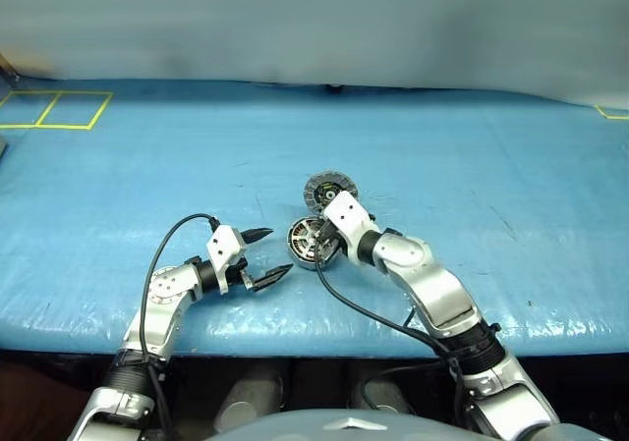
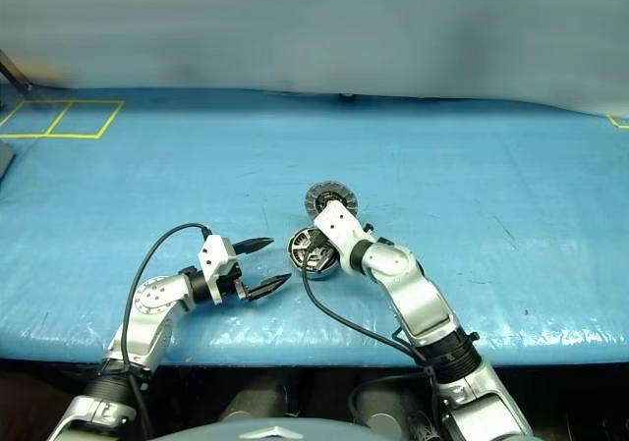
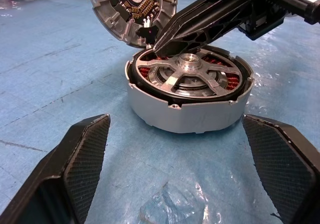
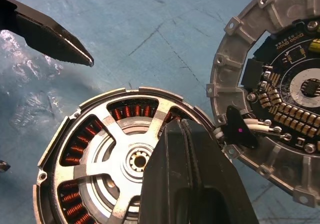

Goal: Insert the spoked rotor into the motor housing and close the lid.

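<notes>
Two end effectors flank the motor housing (image 3: pixel 187 102): the right end effector (image 3: pixel 165 40), fingers together, presses the seated spoked rotor (image 3: pixel 192 74); the left end effector (image 1: pixel 267 254) waits spread apart, the lid (image 1: pixel 327 191) unfitted.

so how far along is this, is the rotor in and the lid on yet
Done: the spoked rotor sits inside the motor housing. In hand: the shut right gripper rests its tip at the rotor's edge; the left gripper is open beside the housing. Left: the lid is off, propped against the housing with its circuit face showing, so it has yet to be closed.
</notes>
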